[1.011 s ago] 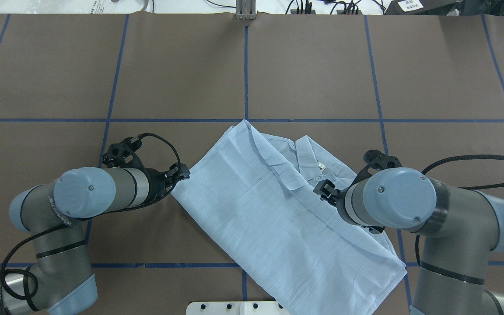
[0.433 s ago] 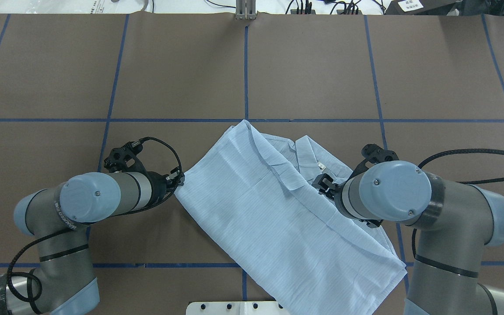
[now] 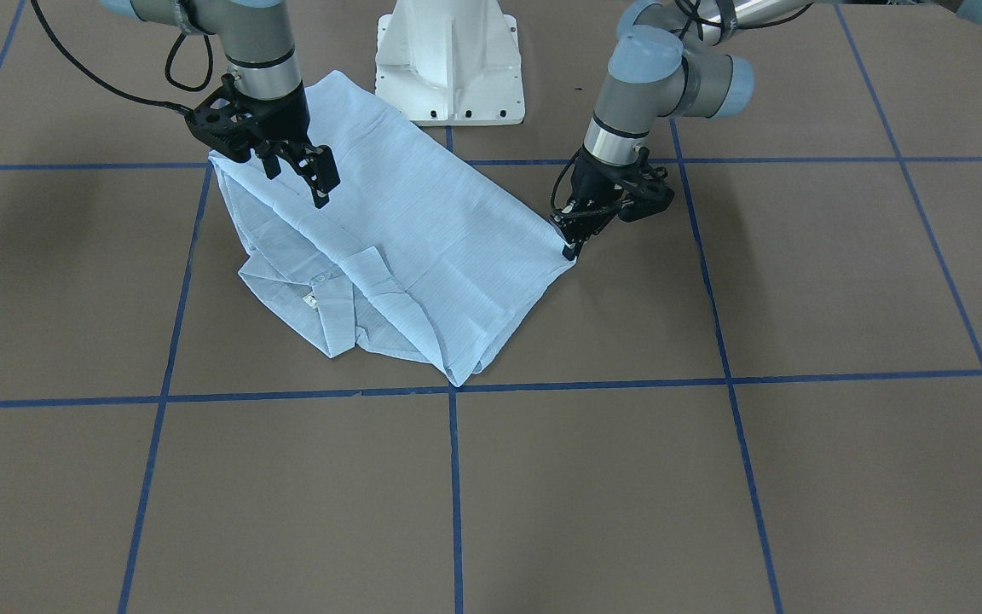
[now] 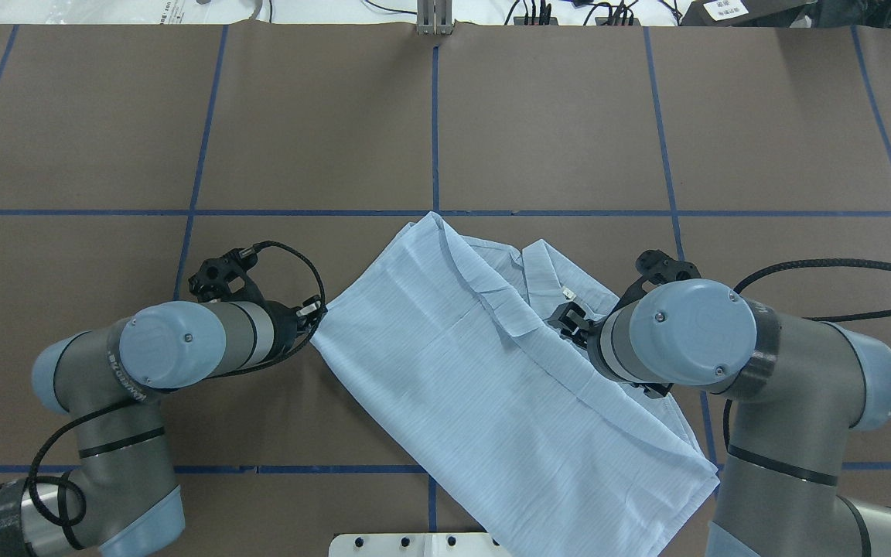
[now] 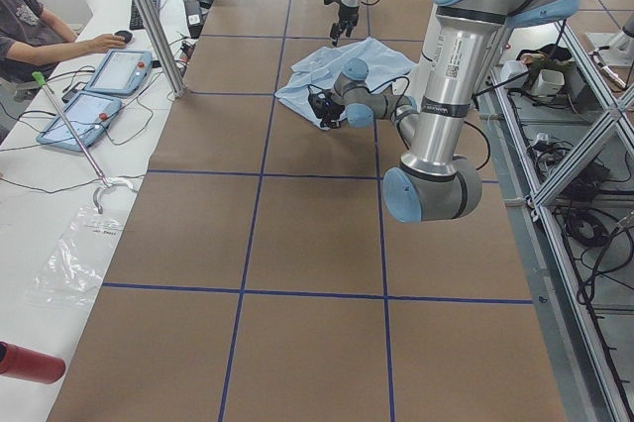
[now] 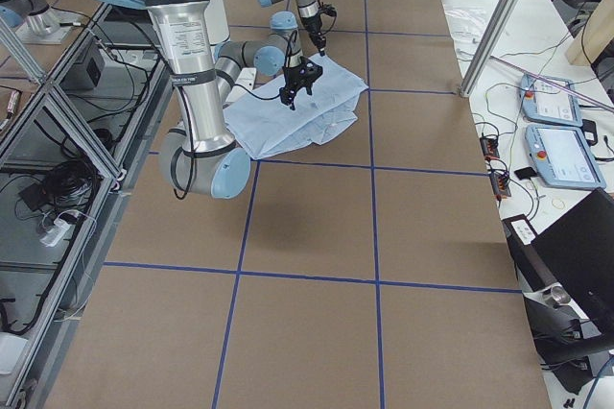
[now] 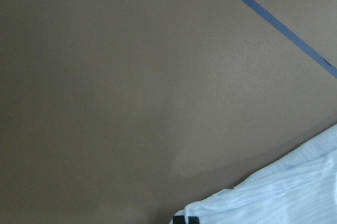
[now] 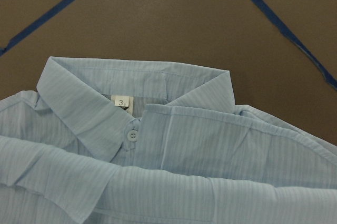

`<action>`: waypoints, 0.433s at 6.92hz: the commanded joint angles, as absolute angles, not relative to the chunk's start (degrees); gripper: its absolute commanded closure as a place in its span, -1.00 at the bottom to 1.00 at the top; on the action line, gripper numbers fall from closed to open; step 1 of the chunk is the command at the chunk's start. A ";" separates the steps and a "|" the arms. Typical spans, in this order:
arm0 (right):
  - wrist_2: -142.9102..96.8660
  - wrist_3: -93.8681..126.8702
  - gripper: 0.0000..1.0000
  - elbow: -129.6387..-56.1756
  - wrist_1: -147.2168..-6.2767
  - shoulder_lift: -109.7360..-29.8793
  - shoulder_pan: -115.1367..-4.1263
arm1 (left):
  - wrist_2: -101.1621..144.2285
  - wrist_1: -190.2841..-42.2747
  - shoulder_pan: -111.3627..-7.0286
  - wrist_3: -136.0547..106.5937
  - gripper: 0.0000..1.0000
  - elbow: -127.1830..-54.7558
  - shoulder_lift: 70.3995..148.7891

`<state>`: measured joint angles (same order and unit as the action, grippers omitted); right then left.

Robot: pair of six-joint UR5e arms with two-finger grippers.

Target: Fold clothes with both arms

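Observation:
The pale-blue striped shirt (image 3: 423, 230) lies folded and askew on the brown table, collar and white neck label (image 8: 121, 101) toward the far side. It also shows in the overhead view (image 4: 476, 387). My left gripper (image 3: 571, 247) is low at the shirt's left corner (image 4: 319, 311), fingers together on the fabric edge; the left wrist view shows that edge (image 7: 295, 187). My right gripper (image 3: 303, 175) is open and hovers just above the shirt near the collar (image 4: 569, 317), holding nothing. The right wrist view looks down on the collar and a white button (image 8: 131, 135).
The white pedestal base (image 3: 448, 68) stands at the table's near edge, right by the shirt's hem. Blue tape lines (image 4: 435, 116) cross the brown table. Operators' tablets (image 5: 119, 70) lie on a side bench beyond the table's edge.
The left arm has shifted a little, its gripper staying at the shirt's left corner. The right gripper has moved slightly toward the collar. The shirt has barely moved.

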<state>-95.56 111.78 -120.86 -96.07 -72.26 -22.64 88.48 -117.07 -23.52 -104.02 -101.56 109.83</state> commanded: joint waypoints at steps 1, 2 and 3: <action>-95.62 111.80 -1.00 -120.67 -96.15 -71.98 -22.85 | 86.05 -117.41 -31.68 -94.87 1.00 -90.87 118.68; -95.62 111.88 -1.00 -120.59 -96.15 -71.98 -22.85 | 86.13 -119.51 -36.86 -92.75 1.00 -81.66 125.27; -95.62 111.88 -1.00 -120.41 -96.15 -71.98 -22.85 | 86.22 -123.79 -40.57 -90.29 1.00 -74.25 129.42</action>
<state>-95.62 111.85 -120.58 -96.14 -72.01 -22.84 86.25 -119.84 -35.51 -93.39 -83.66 123.51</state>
